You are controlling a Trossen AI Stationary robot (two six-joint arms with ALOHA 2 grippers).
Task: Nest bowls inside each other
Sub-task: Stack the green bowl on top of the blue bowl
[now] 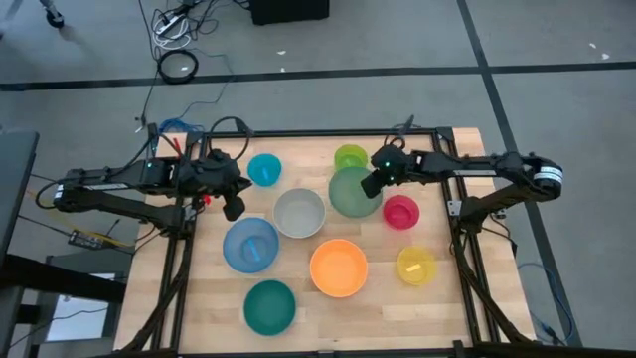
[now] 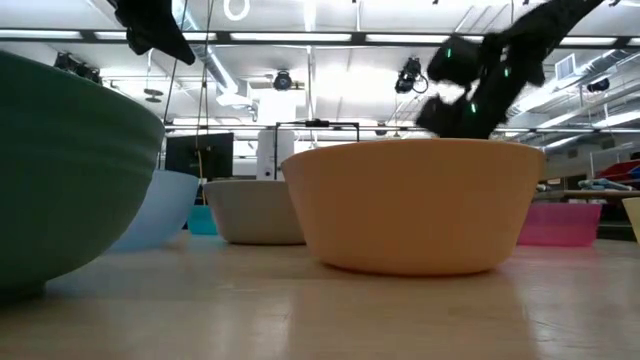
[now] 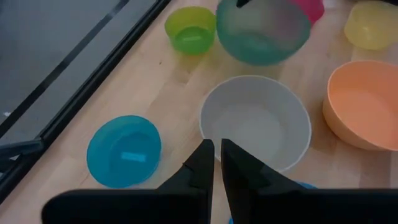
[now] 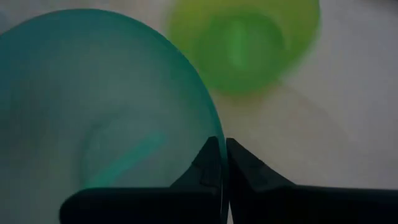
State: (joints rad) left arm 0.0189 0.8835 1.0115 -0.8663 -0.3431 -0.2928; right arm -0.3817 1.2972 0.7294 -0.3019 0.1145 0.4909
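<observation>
Nine bowls stand apart on the wooden table (image 1: 199, 298). The large green bowl (image 1: 350, 196) is at the far middle, with my right gripper (image 1: 374, 183) shut on its rim. Around it are the lime green bowl (image 1: 350, 156), the pink-red bowl (image 1: 400, 213), the grey-white bowl (image 1: 299, 213) and the cyan bowl (image 1: 264, 169). Nearer me stand the light blue bowl (image 1: 250, 245), the orange bowl (image 1: 339, 268), the teal bowl (image 1: 269, 306) and the yellow bowl (image 1: 415, 266). My left gripper (image 3: 216, 158) hangs shut and empty above the table, near the cyan and light blue bowls. My right gripper pinches the green bowl's rim (image 4: 215, 127) on its far right side, one finger inside the bowl and one outside. The fingers (image 4: 249, 168) slant down from the table's right. Whether the bowl's base is off the table, I cannot tell.
Black frame rails (image 1: 328, 133) run along the table's far and side edges. The lime green bowl (image 4: 245, 43) sits just beyond the held rim. Bare wood shows near the front right corner (image 1: 437, 318). In the low view the orange bowl (image 2: 420, 205) hides the green one.
</observation>
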